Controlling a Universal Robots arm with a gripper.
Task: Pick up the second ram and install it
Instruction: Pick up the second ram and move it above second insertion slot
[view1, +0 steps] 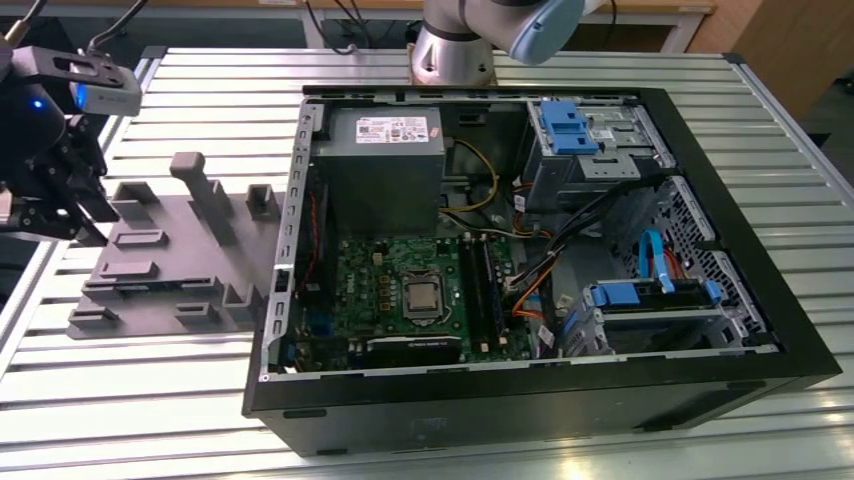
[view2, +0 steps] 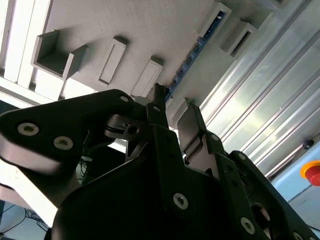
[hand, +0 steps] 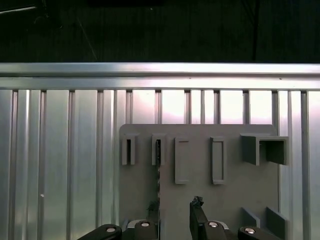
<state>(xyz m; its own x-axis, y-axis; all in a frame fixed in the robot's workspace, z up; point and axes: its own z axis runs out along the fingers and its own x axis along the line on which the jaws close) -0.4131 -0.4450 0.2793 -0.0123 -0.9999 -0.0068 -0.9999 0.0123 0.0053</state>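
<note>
Second wrist view: gripper (view2: 174, 107) spread apart, empty, near the second ram (view2: 192, 52).

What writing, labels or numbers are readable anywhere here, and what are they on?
White label on the grey power supply: print there, too small to read.
Motherboard markings: too small to read.
No other text is legible in any view.

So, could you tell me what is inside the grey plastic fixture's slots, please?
A thin blue-green memory stick stands on edge in the grey fixture; its lower edge is hidden in the slots.
</note>
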